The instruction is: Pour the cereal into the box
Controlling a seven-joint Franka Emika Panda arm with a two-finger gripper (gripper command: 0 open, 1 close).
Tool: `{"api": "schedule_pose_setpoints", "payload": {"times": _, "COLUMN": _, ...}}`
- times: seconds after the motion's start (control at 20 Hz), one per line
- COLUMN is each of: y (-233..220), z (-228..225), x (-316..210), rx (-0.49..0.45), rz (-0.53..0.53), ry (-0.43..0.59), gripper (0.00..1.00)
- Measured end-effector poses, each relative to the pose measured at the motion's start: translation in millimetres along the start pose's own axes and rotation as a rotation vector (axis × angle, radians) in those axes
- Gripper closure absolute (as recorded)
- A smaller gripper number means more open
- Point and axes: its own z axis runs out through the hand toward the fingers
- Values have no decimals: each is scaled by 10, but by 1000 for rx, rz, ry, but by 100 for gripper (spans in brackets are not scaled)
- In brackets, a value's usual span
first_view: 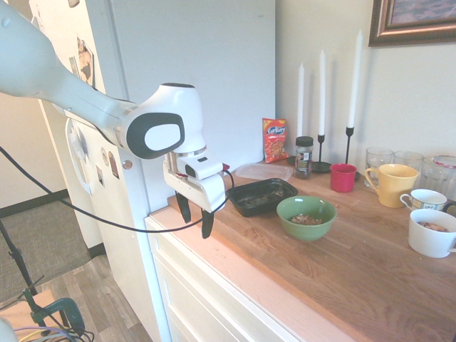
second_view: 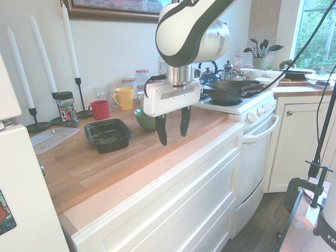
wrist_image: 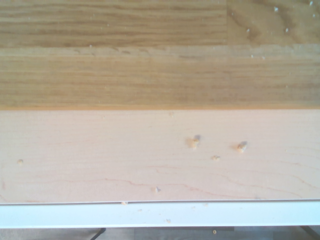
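No object is held: the gripper [first_view: 196, 216] hangs open-fingered above the counter's front edge [first_view: 242, 274], so reaching and grasping the green bowl [first_view: 306, 216] of cereal [first_view: 306, 219] precedes pouring into the box [first_view: 261, 196].

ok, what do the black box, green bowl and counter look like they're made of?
Box: probably thin plastic, glossy black, going by its sheen and moulded rounded rim.
Green bowl: looks like glazed ceramic, with a smooth shiny surface and thick wall.
Counter: wood, visible grain and plank seams, with a paler strip along the front edge.
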Motion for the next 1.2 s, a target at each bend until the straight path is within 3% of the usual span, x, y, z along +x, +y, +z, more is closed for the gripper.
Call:
{"api": "schedule_pose_setpoints", "payload": {"times": 0.4, "y": -105, "z": -325, "x": 232, "rx": 58, "rz": 24, "ry": 47, "gripper": 0}}
{"api": "schedule_pose_setpoints", "payload": {"times": 0.7, "y": -192, "z": -653, "x": 1109, "rx": 60, "rz": 91, "ry": 108, "gripper": 0}}
{"api": "schedule_pose_setpoints", "payload": {"times": 0.95, "y": -267, "z": -623, "x": 1855, "rx": 33, "rz": 133, "ry": 156, "gripper": 0}}
{"api": "schedule_pose_setpoints", "payload": {"times": 1.2, "y": -231, "z": -457, "x": 2393, "rx": 19, "rz": 208, "ry": 142, "gripper": 0}}
